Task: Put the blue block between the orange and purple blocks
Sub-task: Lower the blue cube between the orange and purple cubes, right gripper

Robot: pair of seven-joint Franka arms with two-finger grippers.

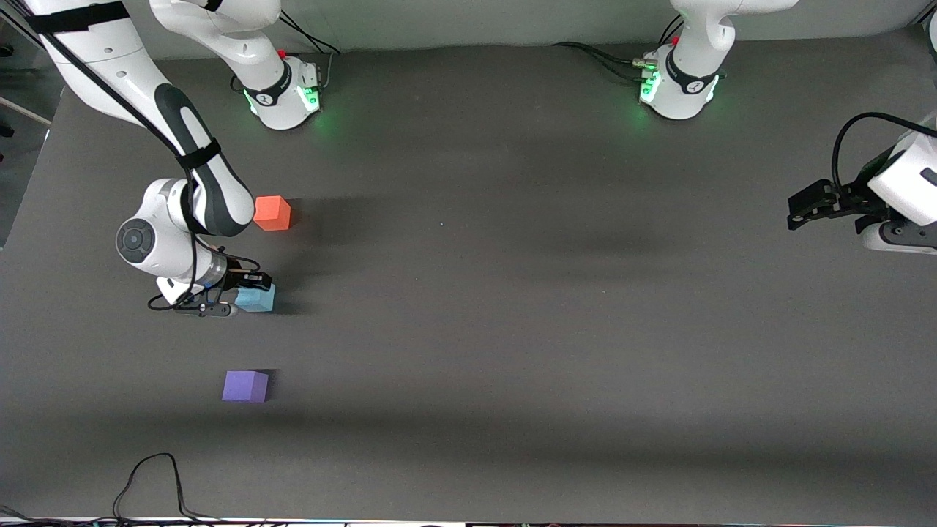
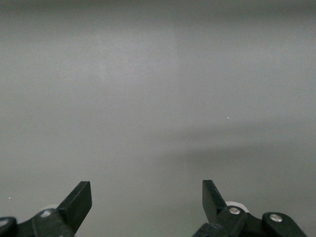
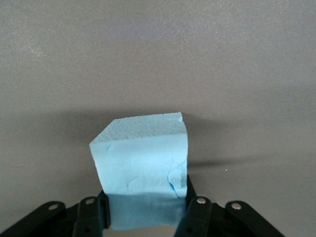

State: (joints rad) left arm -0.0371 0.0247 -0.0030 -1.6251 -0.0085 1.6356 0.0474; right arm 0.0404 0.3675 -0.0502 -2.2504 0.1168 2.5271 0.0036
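The blue block [image 1: 258,298] is a light sky-blue cube held between the fingers of my right gripper [image 1: 236,298], low at the table surface. It lies between the orange block [image 1: 272,213], which is farther from the front camera, and the purple block [image 1: 245,386], which is nearer. In the right wrist view the blue block [image 3: 143,158] fills the space between the fingers of the right gripper [image 3: 146,193], which press on its two sides. My left gripper [image 1: 796,212] waits open and empty at the left arm's end of the table; it also shows in the left wrist view [image 2: 147,190] over bare table.
The table is a dark grey mat [image 1: 512,293]. The two arm bases [image 1: 282,91] [image 1: 677,88] stand at the edge farthest from the front camera. A black cable [image 1: 154,476] loops near the front edge, nearer than the purple block.
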